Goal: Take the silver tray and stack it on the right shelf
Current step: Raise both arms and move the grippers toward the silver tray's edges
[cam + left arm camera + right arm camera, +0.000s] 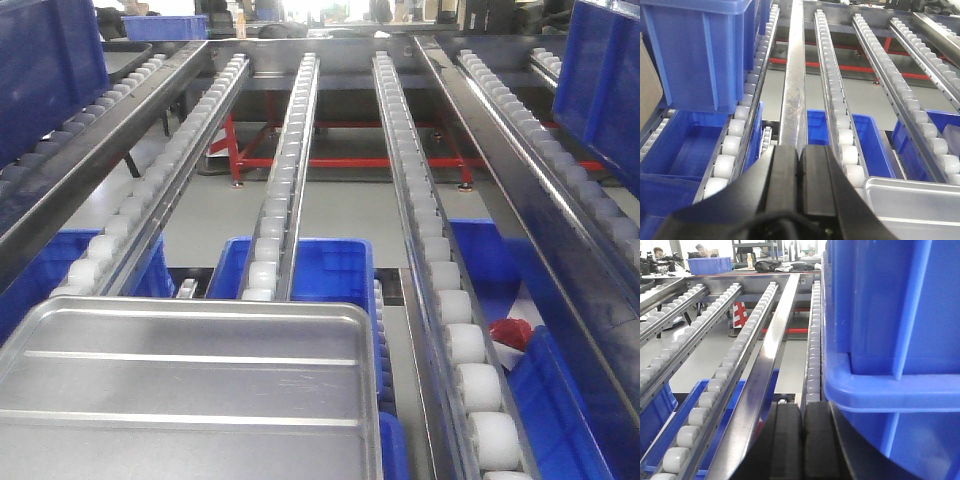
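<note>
Well, the silver tray point(190, 395) lies flat at the near end of the shelf point(440, 270), on top of the white roller rails. It sits in the bottom left of the front view, and two long lines run across its shiny base. In the left wrist view only one round corner of it shows, low on the right, just beside the left claw point(799, 160).

The left claw has its two black fingers pressed together with nothing between them. It touches no tray. A big blue bin point(695, 55) stands on the rollers to its left.

The right claw point(802, 415) is pressed together too (only a thin dark line shows between the fingers), and it holds nothing. Another blue bin point(890, 315) fills the right side of that view, very close to the claw.

Under the rails sit more blue bins point(330, 270). One holds something red point(512, 332).
</note>
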`<state>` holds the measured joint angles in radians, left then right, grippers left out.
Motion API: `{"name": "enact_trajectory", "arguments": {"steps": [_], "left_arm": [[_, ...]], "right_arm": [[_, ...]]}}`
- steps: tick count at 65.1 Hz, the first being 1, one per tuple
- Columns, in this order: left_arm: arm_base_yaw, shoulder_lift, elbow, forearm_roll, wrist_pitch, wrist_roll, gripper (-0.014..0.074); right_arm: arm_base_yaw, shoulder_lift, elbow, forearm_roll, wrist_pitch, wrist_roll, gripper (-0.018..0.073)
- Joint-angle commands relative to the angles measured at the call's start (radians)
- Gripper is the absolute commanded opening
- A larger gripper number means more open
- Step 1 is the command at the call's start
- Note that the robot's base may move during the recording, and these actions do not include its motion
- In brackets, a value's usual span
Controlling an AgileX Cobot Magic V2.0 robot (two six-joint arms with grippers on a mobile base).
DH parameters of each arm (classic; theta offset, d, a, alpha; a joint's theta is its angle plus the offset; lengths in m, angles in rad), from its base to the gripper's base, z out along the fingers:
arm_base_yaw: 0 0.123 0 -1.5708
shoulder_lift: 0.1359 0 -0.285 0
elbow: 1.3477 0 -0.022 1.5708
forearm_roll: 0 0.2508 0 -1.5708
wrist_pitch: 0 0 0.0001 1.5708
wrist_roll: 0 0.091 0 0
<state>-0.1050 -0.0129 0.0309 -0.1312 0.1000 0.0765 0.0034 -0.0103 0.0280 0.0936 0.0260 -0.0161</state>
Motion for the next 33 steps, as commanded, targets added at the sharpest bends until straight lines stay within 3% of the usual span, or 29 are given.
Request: {"name": "enact_trajectory", "arguments": {"steps": [1,33], "left_arm": [[-0.005,-0.015,0.019,-0.009,-0.081,-0.005,-0.0093],[-0.005,-0.015,0.017,-0.009,-0.111,-0.005,-0.0093]], "right_arm": [[-0.006,-0.021,-0.018,0.003,-0.101,-0.003,0.0059],[-0.006,-0.021,-0.018,0.003,-0.101,-0.003,0.0059]]}}
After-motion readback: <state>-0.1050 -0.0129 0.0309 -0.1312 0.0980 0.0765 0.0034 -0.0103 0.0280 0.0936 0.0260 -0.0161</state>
